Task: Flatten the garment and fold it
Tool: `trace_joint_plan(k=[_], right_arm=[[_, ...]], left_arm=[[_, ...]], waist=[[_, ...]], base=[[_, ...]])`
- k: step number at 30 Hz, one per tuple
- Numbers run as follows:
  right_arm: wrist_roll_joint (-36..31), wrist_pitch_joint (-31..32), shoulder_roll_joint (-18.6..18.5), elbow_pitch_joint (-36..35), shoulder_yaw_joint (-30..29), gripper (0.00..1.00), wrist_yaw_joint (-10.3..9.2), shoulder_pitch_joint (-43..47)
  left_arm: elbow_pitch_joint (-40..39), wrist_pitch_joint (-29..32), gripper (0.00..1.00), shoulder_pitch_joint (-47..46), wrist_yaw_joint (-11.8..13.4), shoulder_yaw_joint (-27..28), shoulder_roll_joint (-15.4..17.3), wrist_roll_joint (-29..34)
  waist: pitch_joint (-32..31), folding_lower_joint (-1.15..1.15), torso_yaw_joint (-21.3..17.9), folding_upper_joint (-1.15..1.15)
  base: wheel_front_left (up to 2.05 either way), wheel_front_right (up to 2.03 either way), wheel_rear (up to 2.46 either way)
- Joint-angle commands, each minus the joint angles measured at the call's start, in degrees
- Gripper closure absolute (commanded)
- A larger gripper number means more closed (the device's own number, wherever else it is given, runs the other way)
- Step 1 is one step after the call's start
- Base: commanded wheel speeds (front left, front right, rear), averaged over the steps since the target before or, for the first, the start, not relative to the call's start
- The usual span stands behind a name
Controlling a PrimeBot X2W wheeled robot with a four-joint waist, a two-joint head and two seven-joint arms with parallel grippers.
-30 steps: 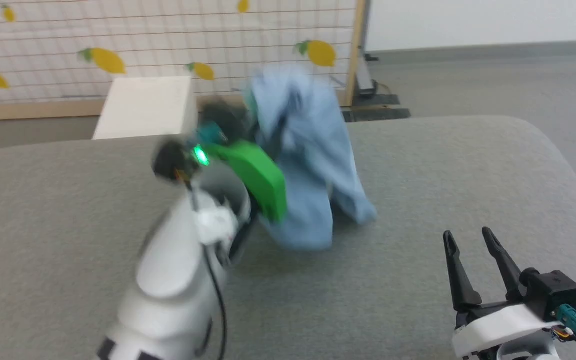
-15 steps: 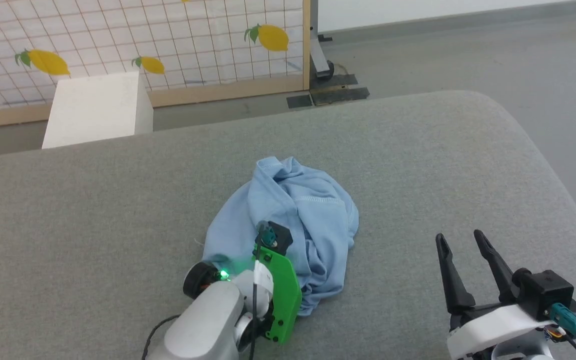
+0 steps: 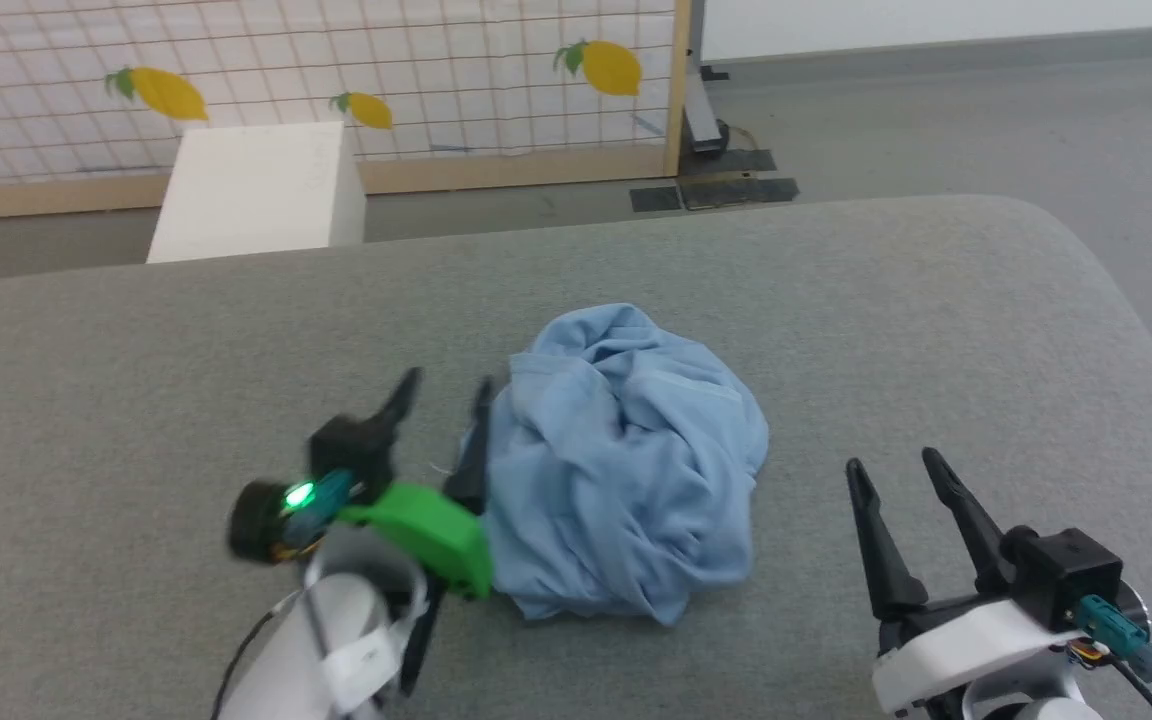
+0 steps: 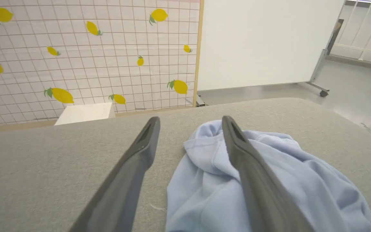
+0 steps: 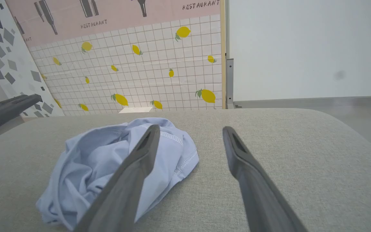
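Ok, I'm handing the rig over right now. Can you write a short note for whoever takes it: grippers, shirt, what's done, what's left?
Left gripper: open, holding nothing, raised at the left edge of the garment.
Right gripper: open, empty, off to the right and apart from the cloth.
Garment: crumpled in a heap near the middle of the grey padded surface.
Done: nothing to show yet; it is neither flattened nor folded.
To do: spread it out flat, then fold it.

The left pincer (image 3: pixel 447 382) is blurred; the garment (image 3: pixel 626 470) seems to bury its sleeves.
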Motion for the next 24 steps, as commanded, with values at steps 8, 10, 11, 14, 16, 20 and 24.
trace_joint_plan(k=[8,10,11,14,16,20,24], right_arm=[[-1.21,1.75,0.02,-1.25,5.52,0.00,-0.08,-3.53],[-0.30,4.12,0.02,-0.93,7.99,0.00,-0.08,-4.54],[0.53,6.01,0.02,-0.46,9.35,0.00,-0.08,-4.96],[3.50,15.73,-0.30,1.67,13.57,0.00,-0.08,-6.58],[4.87,22.96,-0.30,2.95,14.42,0.00,-0.08,-7.34],[6.32,33.51,-0.51,2.80,16.32,0.00,-0.08,-8.87],[7.47,36.28,-1.03,0.52,17.04,1.00,-0.08,-10.44]], left_arm=[[-9.02,-4.79,0.00,10.72,3.50,6.90,2.21,3.14],[-11.88,-4.81,0.00,13.66,3.88,9.08,1.77,4.50],[-12.93,-4.81,0.00,14.80,3.96,9.96,1.49,5.11],[-15.20,-4.82,0.00,17.98,3.61,12.72,0.33,6.72],[-15.69,-4.83,0.00,18.91,2.88,14.19,-0.44,7.41],[-16.07,-4.83,0.00,19.21,1.31,16.02,-2.01,8.86],[-15.41,-4.83,0.00,18.93,-0.16,17.25,-3.43,9.76]], waist=[[0.64,0.00,3.84,0.35],[0.94,0.00,4.79,0.35],[1.05,0.00,5.23,0.35],[1.52,0.00,6.74,0.35],[1.92,0.00,7.62,0.35],[2.68,0.00,9.20,0.35],[3.06,0.00,9.99,0.35]], base=[[0.00,0.00,0.00],[0.00,0.00,0.00],[0.00,0.00,0.00],[0.00,0.00,0.00],[0.00,0.00,0.00],[0.00,0.00,0.00],[0.00,0.00,0.00]])
